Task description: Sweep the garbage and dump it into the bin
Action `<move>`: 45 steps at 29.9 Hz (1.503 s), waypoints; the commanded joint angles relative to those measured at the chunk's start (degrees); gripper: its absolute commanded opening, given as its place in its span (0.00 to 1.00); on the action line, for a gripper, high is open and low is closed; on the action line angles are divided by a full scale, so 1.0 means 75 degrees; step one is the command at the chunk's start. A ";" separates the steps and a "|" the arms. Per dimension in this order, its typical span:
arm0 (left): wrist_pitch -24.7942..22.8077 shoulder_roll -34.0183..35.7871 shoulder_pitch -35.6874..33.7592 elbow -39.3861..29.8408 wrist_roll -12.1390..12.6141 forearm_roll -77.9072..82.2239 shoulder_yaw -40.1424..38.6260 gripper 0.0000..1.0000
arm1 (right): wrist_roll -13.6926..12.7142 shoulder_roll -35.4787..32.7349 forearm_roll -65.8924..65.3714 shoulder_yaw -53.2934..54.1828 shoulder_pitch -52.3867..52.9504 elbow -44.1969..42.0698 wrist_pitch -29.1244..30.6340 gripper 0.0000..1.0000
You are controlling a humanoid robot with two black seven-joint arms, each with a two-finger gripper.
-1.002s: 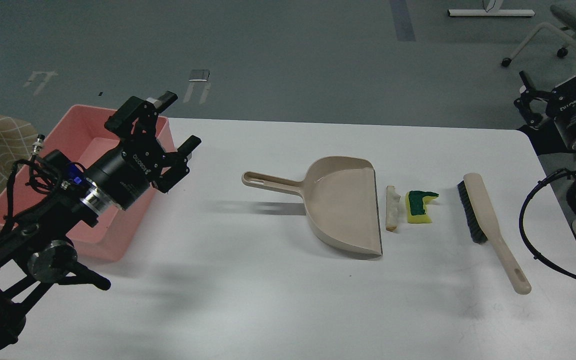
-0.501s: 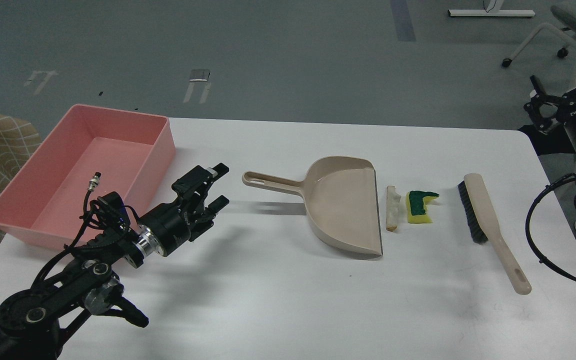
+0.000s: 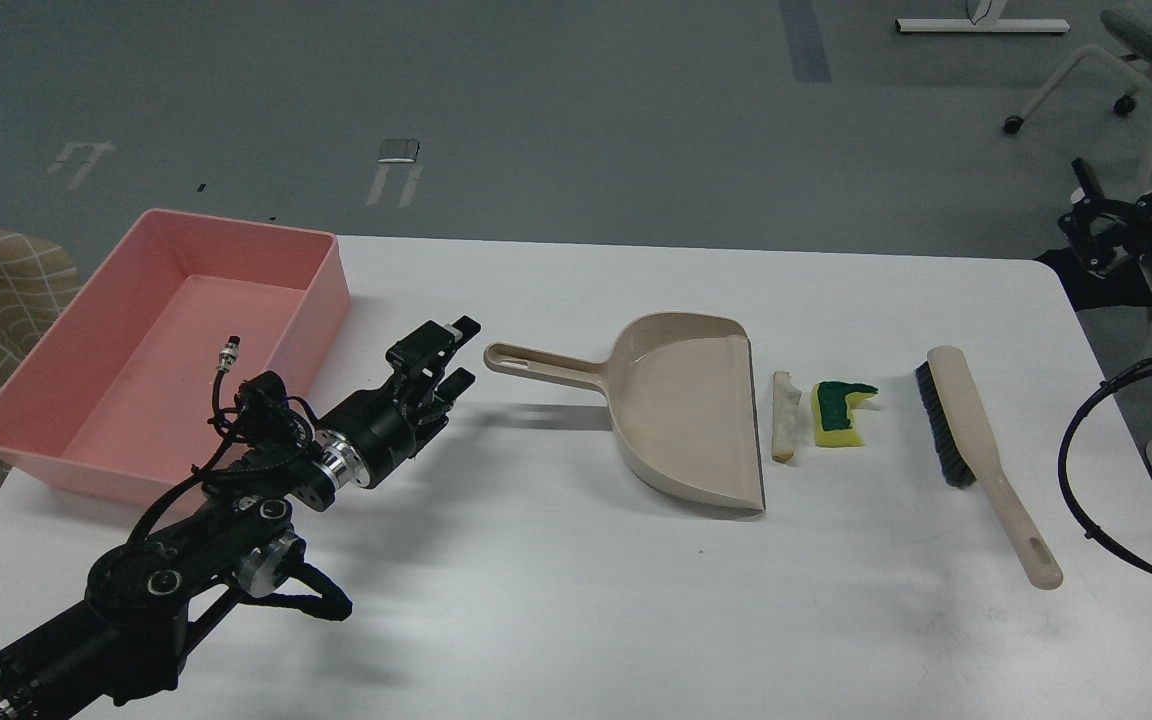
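Left gripper [image 3: 460, 352] spread, empty, just short of the beige dustpan [image 3: 681, 410] handle; right gripper [image 3: 1096, 225] (dark, off the table's right edge) – state unclear; bread slice [image 3: 783, 416] and sponge piece [image 3: 839, 412] between dustpan mouth and brush [image 3: 981, 450]; pink bin [image 3: 161, 350] far left.

Table [image 3: 576, 600] carries everything. Bin [image 3: 321, 285] sits at far left, its left end overhanging the table's left edge. Dustpan [image 3: 681, 420] lies near table centre, handle pointing left, open mouth facing right. Just right of the mouth, bread-like slice [image 3: 783, 417] lies lengthwise near-to-far, apart from the pan's lip. Sponge piece [image 3: 839, 412] lies just right of the slice. Brush [image 3: 976, 455] lies further right, bristles on its left side toward the sponge, handle running to the near right. Left gripper [image 3: 456, 352] sits between bin and dustpan, just left of the handle's end. Right gripper [image 3: 1096, 225] is beyond the table's far right corner.
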 commanded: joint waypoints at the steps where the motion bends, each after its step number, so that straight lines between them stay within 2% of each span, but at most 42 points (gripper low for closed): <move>1: -0.0012 -0.0002 -0.0021 0.0002 -0.0224 0.0075 0.0074 0.80 | -0.0001 0.0015 -0.0001 0.0000 -0.0002 0.0003 0.0000 1.00; 11: -0.0001 -0.0236 -0.0197 0.0072 -0.0201 0.0087 0.0110 0.80 | -0.0001 0.0038 -0.0001 0.0000 -0.0049 0.0003 0.0000 1.00; 13: -0.0001 -0.0364 -0.0325 0.0095 -0.0212 0.0087 0.0191 0.75 | -0.0001 0.0038 -0.0001 0.0000 -0.0060 -0.0008 0.0000 1.00; 17: -0.0001 -0.0482 -0.0408 0.0224 -0.0212 0.0087 0.0285 0.75 | -0.0001 0.0038 -0.0001 0.0000 -0.0107 -0.0009 0.0000 1.00; 35: -0.0294 -0.0974 -0.0959 0.1689 -0.0283 -0.0018 0.0461 0.80 | -0.0001 0.0109 -0.0001 0.0023 -0.0201 -0.0020 0.0000 1.00; 45: -0.0235 -0.1256 -0.1123 0.2064 -0.0412 -0.0030 0.0461 0.75 | -0.0001 0.0109 -0.0001 0.0058 -0.0201 -0.0020 0.0000 1.00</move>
